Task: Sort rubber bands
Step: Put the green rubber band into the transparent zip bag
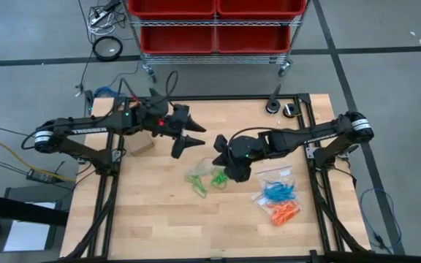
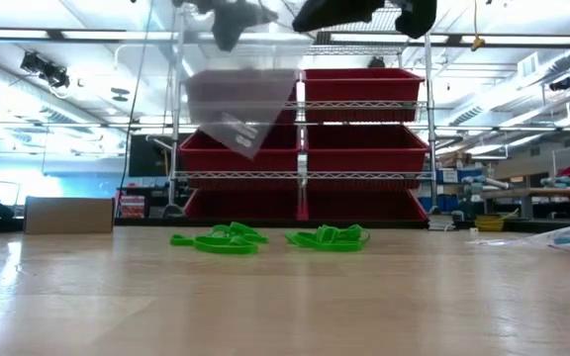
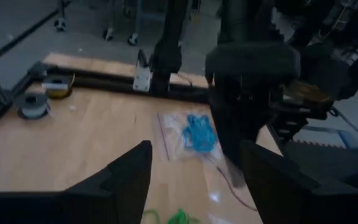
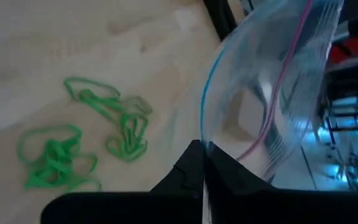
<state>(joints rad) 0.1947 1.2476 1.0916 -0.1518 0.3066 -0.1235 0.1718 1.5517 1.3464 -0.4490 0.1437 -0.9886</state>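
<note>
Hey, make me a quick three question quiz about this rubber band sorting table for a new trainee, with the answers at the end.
1. True or false: the right gripper is shut on a clear plastic bag.
2. What colour are the loose rubber bands lying in the middle of the table: A orange, B green, C blue?
3. Fill in: the left gripper hangs over the table with its fingers ____.

Key: 1 true. 2 B; the blue bands and orange bands lie bagged nearer the right arm. 3 open, holding nothing.
</note>
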